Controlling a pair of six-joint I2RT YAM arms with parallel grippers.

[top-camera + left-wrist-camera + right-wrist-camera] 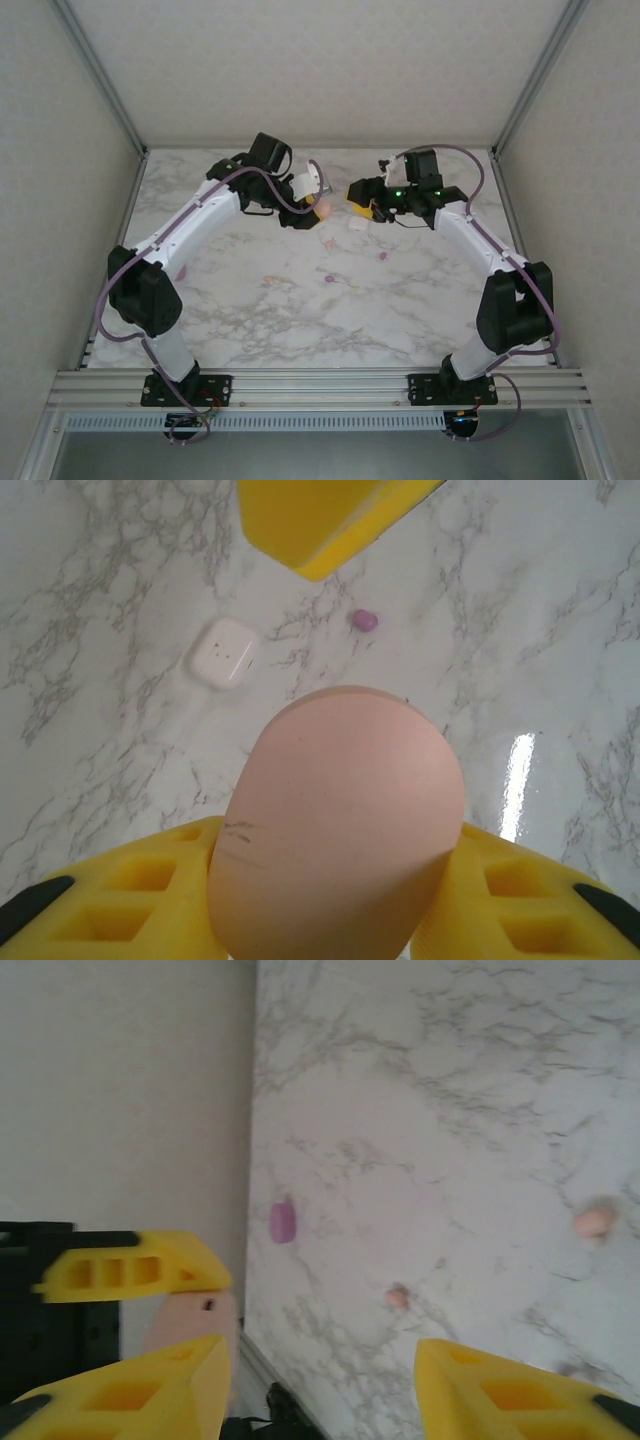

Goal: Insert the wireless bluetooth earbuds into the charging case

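Left arm [190, 225]: elbow out toward left wall [60, 200], forearm reaching in to far-middle of surface [300, 320]. Left pincer [312, 198]: clamped on pink case [340, 810], rounded end poking past fingertips.

Right arm [480, 240]: mirrored, reaching in from right. Right pincer [362, 203]: fingers apart, nothing between, close by pink case.

Beneath: white case [223, 652]; purple earbud [364, 620] near it, not touching. Nearer left: pink earbud [397, 1298], probably; blurred.

Near half of surface open for moving; walls tight at back and both sides.

Purple earbud [364, 620] near white case [222, 652]
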